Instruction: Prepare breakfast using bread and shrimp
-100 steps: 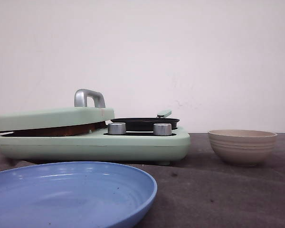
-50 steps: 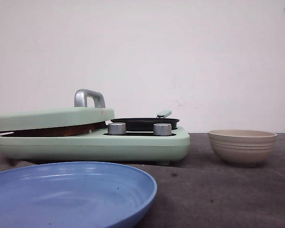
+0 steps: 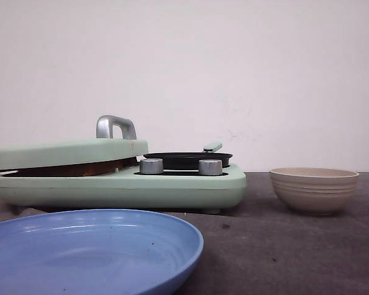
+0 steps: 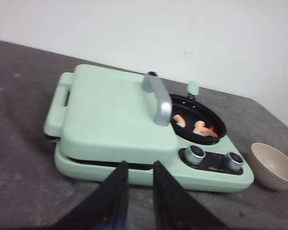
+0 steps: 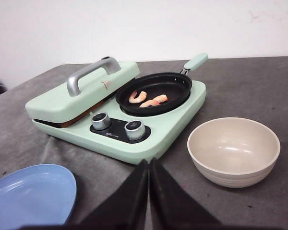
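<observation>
Toasting under the closed lid (image 5: 81, 98), the bread (image 5: 81, 116) is showing only as a brown edge; shrimp (image 5: 146, 98) are lying in the pan (image 5: 153, 91). Your left gripper (image 4: 140, 167) is slightly spread, your right gripper (image 5: 149, 165) pressed together, both holding nothing.

Even soft light; left wrist view seems blurred

From my feed, the breakfast maker (image 3: 120, 184) sits toward the surface's (image 3: 283, 252) left side. Its lid (image 3: 71, 153) is down on the left half, and the pan (image 3: 187, 160) on the right half has shrimp (image 5: 148, 98) in it. The bowl (image 3: 313, 189) sits to its right, and the plate (image 3: 89, 252) is at the front-left edge.
</observation>
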You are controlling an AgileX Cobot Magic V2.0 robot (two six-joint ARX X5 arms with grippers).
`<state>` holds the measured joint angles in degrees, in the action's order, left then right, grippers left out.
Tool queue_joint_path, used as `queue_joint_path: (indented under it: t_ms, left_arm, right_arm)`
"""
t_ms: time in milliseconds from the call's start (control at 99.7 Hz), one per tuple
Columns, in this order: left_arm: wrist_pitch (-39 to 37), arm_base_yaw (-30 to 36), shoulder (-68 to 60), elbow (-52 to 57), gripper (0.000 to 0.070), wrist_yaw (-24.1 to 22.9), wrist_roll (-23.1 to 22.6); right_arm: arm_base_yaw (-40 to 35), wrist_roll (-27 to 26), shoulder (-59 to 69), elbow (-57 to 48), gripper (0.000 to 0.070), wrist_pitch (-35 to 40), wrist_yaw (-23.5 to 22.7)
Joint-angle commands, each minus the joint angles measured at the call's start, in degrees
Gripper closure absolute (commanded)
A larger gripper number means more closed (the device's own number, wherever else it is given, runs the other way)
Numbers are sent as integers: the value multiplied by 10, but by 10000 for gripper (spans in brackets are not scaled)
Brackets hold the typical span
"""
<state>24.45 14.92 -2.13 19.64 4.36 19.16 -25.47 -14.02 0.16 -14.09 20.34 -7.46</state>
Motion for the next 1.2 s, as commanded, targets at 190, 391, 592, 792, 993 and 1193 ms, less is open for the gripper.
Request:
queue_joint_path:
  t_ms: [190,391,592,792,993,1193]
  left_arm:
    - [0,2,1,4,700,-2,36]
    - [0,2,1,4,700,-2,36]
    - [0,2,1,4,700,-2,36]
    - [14,2,1,4,700,-5,28]
    - [-87,-30,19,-37,700,-96,-75]
    - [-185,-88,19,-122,700,-101,-123]
  right_arm:
    - [-3,-3,1,0,700,-10,2]
    - [-3,-3,1,0,700,-10,0]
    - [-3,-3,1,0,700,-10,0]
    - [-3,-3,1,0,700,-10,0]
    - [-3,-3,1,-1,700,-10,0]
    - [-3,-3,1,-1,700,-10,0]
